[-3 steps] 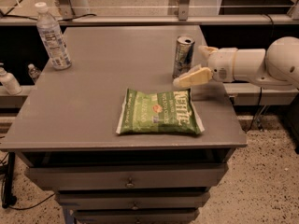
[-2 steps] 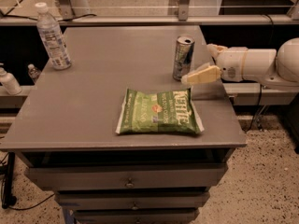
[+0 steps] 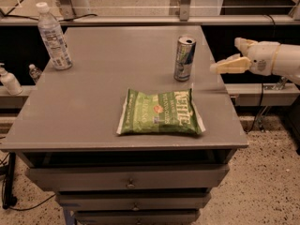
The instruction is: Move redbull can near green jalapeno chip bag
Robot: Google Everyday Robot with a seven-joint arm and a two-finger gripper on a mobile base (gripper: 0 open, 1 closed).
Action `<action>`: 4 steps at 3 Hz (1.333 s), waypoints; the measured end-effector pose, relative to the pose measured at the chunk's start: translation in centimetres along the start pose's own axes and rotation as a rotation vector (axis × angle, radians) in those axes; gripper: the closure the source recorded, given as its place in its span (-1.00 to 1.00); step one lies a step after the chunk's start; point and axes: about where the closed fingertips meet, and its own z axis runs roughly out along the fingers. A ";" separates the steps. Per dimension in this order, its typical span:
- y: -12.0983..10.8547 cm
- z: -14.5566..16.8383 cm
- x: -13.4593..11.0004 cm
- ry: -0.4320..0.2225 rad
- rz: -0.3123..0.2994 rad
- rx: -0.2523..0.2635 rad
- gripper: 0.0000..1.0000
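Note:
The redbull can [image 3: 184, 58] stands upright on the grey table [image 3: 93, 102], right of the middle, just behind the right end of the green jalapeno chip bag [image 3: 161, 113], which lies flat near the front edge. My gripper [image 3: 228, 59] is off the table's right side, level with the can and a short way to its right. It is open and holds nothing; one finger [image 3: 229, 66] points toward the can and the other [image 3: 244, 44] sits higher.
A clear water bottle [image 3: 54, 36] with a white cap stands at the table's back left corner. A white dispenser bottle [image 3: 9, 79] sits on a lower shelf to the left. Drawers [image 3: 127, 183] run below the table's front. A rail crosses behind.
My gripper has drawn back to the right, away from the can and off the table's edge. The can stays upright where it stood.

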 end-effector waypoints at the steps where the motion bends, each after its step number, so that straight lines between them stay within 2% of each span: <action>1: -2.2 -3.5 -0.8 0.002 -0.015 0.017 -1.00; 2: -2.5 -7.4 -3.3 0.011 -0.047 0.072 -1.00; 3: -0.5 -10.5 -7.3 0.012 -0.080 0.134 -1.00; 4: -0.4 -10.2 -7.5 0.013 -0.085 0.127 -1.00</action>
